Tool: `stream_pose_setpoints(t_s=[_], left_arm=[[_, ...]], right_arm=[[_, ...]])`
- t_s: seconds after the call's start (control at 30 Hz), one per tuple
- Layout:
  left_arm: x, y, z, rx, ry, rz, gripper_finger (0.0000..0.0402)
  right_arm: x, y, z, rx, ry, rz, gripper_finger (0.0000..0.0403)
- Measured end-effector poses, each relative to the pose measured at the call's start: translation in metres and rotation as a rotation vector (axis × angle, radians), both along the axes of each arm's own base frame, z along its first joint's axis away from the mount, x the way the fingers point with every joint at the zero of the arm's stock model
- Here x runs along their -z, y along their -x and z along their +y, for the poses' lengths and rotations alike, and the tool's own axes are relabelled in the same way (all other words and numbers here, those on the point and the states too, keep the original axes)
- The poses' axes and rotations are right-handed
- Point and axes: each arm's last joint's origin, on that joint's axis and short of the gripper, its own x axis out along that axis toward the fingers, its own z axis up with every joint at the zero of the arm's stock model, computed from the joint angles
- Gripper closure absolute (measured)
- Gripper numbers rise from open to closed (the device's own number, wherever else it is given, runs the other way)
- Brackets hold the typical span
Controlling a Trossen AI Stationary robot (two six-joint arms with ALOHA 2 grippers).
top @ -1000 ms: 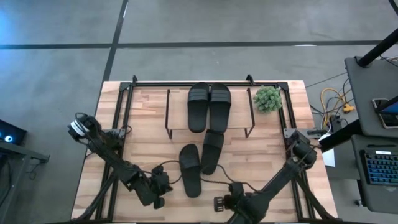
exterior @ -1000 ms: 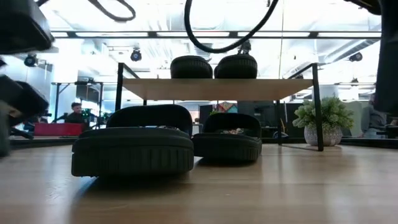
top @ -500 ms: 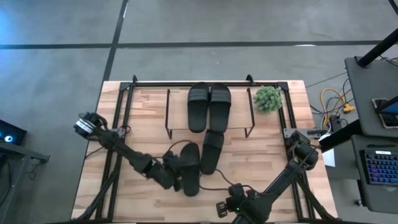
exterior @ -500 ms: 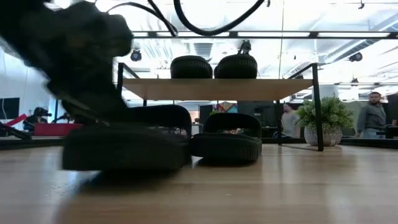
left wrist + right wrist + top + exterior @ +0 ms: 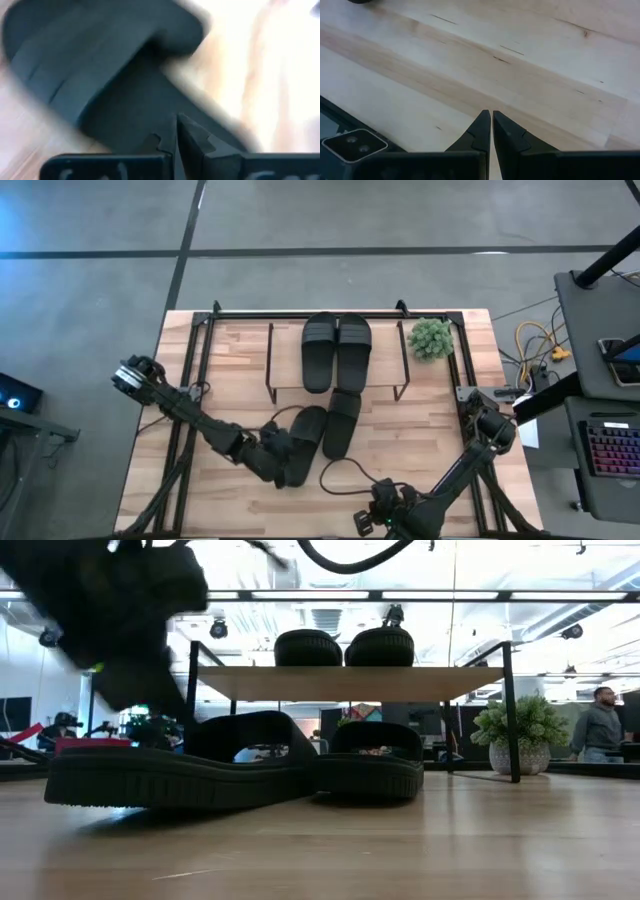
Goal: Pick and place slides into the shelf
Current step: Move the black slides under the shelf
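Note:
Two black slides (image 5: 320,350) (image 5: 353,350) lie side by side on the shelf's (image 5: 350,683) wooden top board. Two more lie on the table in front of it. The right one (image 5: 340,423) points at the shelf. The left one (image 5: 310,430) lies slanted, its long side toward the low view (image 5: 170,775). My left gripper (image 5: 292,465) is shut above this slide's near end. My right gripper (image 5: 372,518) is shut and empty at the table's near edge, over bare wood (image 5: 520,60). My left gripper has its shut fingertips (image 5: 192,135) above the left slide's near end, over the dark sole (image 5: 145,120) behind the strap. It comes from the table's left, slanting down. The slide lies flat on the table.
A small potted plant (image 5: 430,338) stands at the shelf's right. Black frame rails (image 5: 190,380) run along the table's left and far sides. Cables (image 5: 350,470) loop above the table between the two arms. People show in the room behind (image 5: 598,725).
My left gripper has gone from the table's near left toward the right and far side, up to the left slide. The slide has turned on the table: its near end has swung toward the left edge, while its far end has stayed by the other slide.

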Motion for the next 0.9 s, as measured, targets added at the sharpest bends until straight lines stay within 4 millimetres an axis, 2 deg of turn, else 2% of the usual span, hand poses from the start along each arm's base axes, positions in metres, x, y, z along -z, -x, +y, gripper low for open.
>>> stream_pose_setpoints(t_s=[0.17,0.43,0.63,0.9], left_arm=[[0.017,0.015,0.003,-0.047,-0.057,0.104,0.0401],[0.021,0.013,0.008,-0.061,-0.147,0.092,0.0401],[0.006,0.014,0.002,-0.042,-0.129,0.045,0.0401],[0.02,0.027,0.012,-0.095,-0.204,0.161,0.0401]], right_arm=[[0.002,0.003,-0.002,0.017,0.014,0.015,0.039],[0.003,0.003,-0.002,0.034,0.009,0.013,0.039],[0.003,0.004,-0.002,0.069,-0.008,0.003,0.039],[0.003,0.004,-0.001,0.068,-0.007,0.004,0.039]])
